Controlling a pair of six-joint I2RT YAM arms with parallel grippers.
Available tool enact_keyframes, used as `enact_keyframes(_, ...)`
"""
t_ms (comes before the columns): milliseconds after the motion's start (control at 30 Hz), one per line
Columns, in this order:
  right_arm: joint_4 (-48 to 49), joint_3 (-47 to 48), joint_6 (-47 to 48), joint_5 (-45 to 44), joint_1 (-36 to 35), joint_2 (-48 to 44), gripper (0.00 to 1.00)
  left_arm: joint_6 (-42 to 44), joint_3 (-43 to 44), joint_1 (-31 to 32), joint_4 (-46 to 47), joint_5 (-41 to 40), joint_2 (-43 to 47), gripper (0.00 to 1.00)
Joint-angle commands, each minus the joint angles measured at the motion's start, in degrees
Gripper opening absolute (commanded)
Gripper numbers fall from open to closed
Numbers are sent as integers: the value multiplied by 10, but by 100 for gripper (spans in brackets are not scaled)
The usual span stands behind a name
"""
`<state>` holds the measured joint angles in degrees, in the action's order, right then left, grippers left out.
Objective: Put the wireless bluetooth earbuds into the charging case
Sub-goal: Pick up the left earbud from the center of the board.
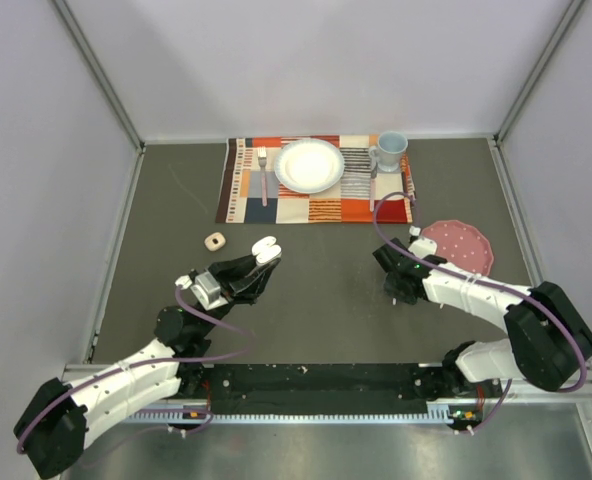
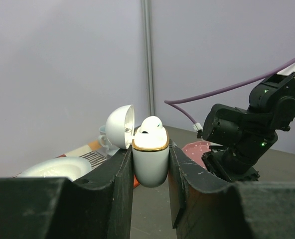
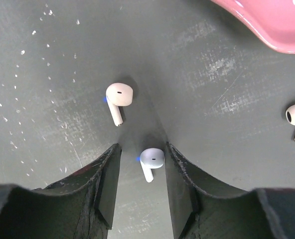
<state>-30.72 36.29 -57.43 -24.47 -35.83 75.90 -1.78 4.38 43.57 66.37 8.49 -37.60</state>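
Left gripper (image 2: 151, 172) clamps the open charging case (image 2: 150, 159), first earbud (image 2: 150, 124) seated. Right gripper (image 3: 142, 172), spread, straddles second earbud (image 3: 151, 160); insertion pending.

- The left claw (image 2: 150, 152) clamps a white, gold-rimmed charging case (image 2: 150, 169) upright between its black fingers (image 2: 118, 174).
- The lid (image 2: 118, 127) stands open, tipped left; one white earbud (image 2: 150, 125) sits in the case.
- At right, the black right arm (image 2: 247, 134) trails a purple cable (image 2: 222, 92) near a pink plate (image 2: 193, 148).
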Motion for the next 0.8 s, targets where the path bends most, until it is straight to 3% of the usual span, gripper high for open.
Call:
enact_keyframes(0,16,-1,21,16,4,-7,41,-2,-3,-1,24,-2,7,0)
enact_keyframes(267,18,-14,20,17,5,-29,34,-2,-3,0,23,-4,5,0)
enact_keyframes(767,17,-15,36,12,5,-32,34,-3,-2,0,25,-3,1,0)
